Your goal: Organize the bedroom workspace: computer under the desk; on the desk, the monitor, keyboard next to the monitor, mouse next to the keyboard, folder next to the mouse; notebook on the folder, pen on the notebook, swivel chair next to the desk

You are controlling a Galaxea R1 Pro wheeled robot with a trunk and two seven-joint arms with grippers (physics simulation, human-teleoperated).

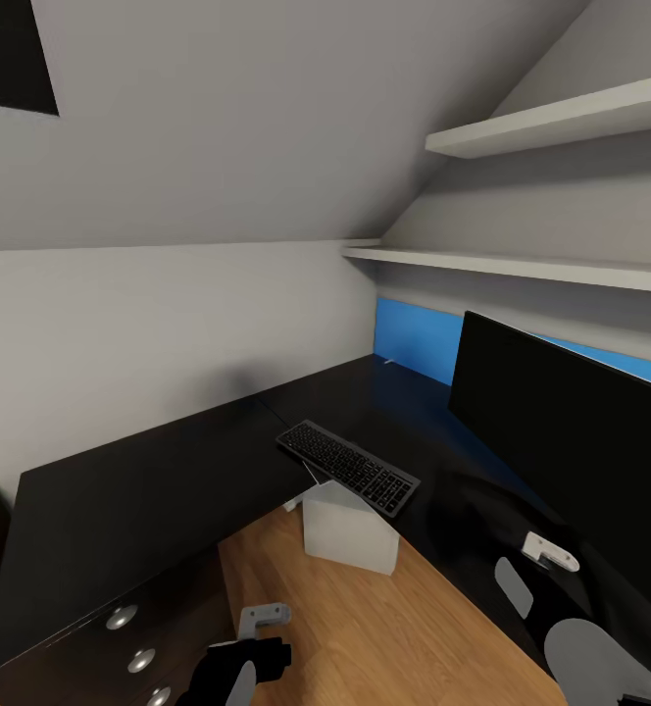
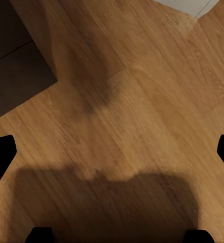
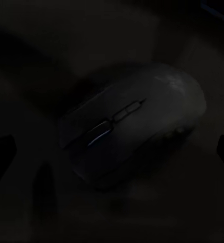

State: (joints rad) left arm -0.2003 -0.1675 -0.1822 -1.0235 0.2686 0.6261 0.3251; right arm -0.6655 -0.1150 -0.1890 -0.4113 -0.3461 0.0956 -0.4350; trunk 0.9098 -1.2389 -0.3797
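The left gripper (image 1: 257, 647) hangs spread and empty over the wood floor at six o'clock. The right gripper (image 3: 112, 147) is spread directly over the mouse (image 3: 134, 124) on the desk (image 1: 149, 490); centre first, then pinch its sides. The keyboard (image 1: 348, 467) lies farther, around twelve.

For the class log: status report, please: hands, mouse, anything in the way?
Right hand open above the mouse, not gripping. Left hand open over bare floor. Nothing between right hand and mouse.

Head view high over the desk (image 1: 149, 490); wrist views close, downward, floor (image 2: 142, 101) only in the left one.
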